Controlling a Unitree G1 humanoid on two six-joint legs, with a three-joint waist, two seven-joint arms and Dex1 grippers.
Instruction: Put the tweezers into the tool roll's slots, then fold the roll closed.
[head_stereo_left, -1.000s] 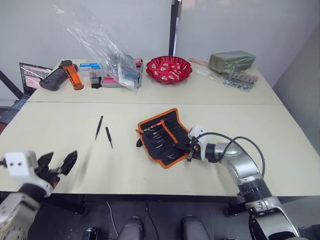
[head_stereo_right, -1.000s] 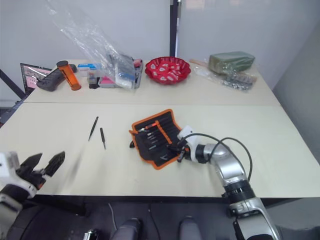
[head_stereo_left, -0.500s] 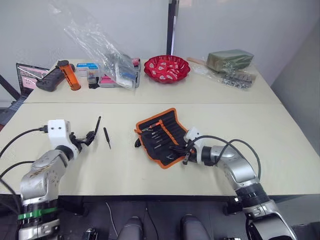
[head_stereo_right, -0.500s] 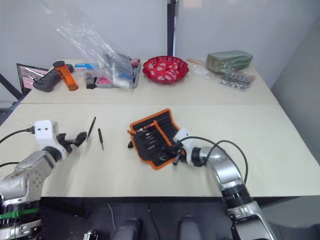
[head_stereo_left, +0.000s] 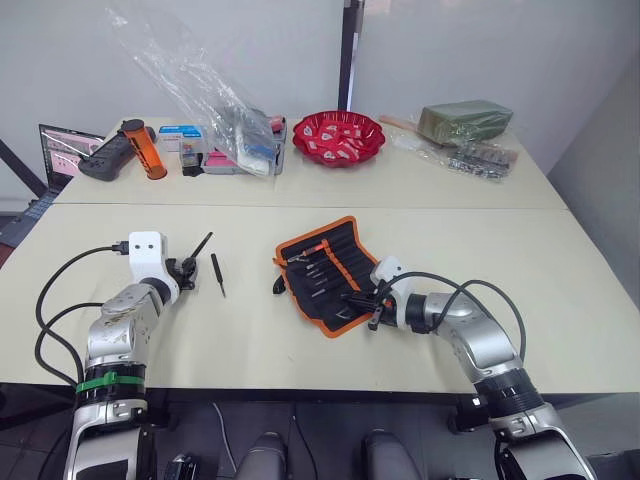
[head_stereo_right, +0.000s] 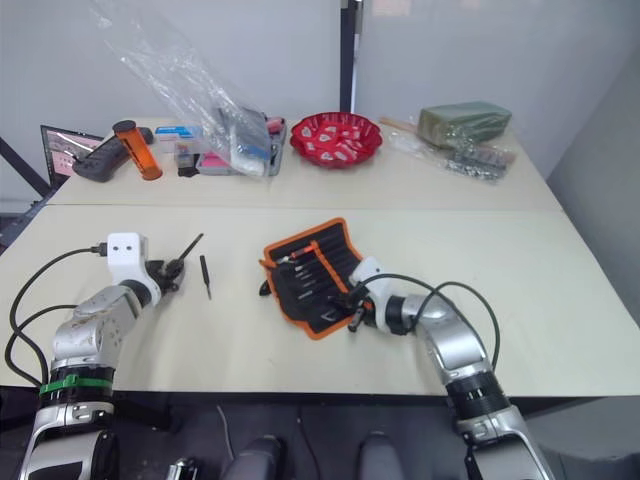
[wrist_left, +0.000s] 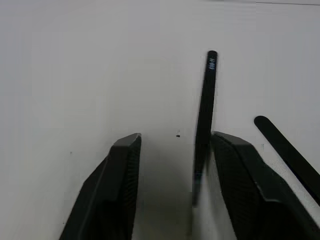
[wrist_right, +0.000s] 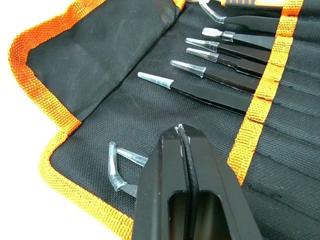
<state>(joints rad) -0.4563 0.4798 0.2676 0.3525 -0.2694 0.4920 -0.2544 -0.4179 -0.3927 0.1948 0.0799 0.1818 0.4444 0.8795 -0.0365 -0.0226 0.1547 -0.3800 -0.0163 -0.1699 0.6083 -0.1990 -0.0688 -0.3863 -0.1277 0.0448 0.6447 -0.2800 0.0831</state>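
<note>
The tool roll (head_stereo_left: 345, 242) lies unrolled at the table's middle, black with orange edging. Several tweezers (wrist_right: 210, 95) with clear tip caps sit in its slots (wrist_right: 300, 140) under the orange strip. My right gripper (head_stereo_left: 372, 302) is shut, its tip resting on the roll's near corner beside a curved capped tweezers (wrist_right: 120, 170). Two loose tweezers lie to the left of the roll. The longer one (wrist_left: 204, 120) stands between my left gripper's (head_stereo_left: 186, 268) fingers, against one finger (wrist_left: 245, 175), with a gap to the other. The shorter one (head_stereo_left: 217, 274) lies just right of it.
Along the back stand a red bowl (head_stereo_left: 338, 137), a clear plastic bag over a parts box (head_stereo_left: 228, 135), an orange cylinder (head_stereo_left: 143, 149), a black device (head_stereo_left: 103, 158), a laptop (head_stereo_left: 58, 146) and a green packet (head_stereo_left: 464, 121). Bare tabletop lies between the loose tweezers and the roll.
My left arm has come up from the table's front edge to the longer loose tweezers, and its fingers have narrowed around it. That tweezers now lies at a different angle. The right gripper has stayed put.
</note>
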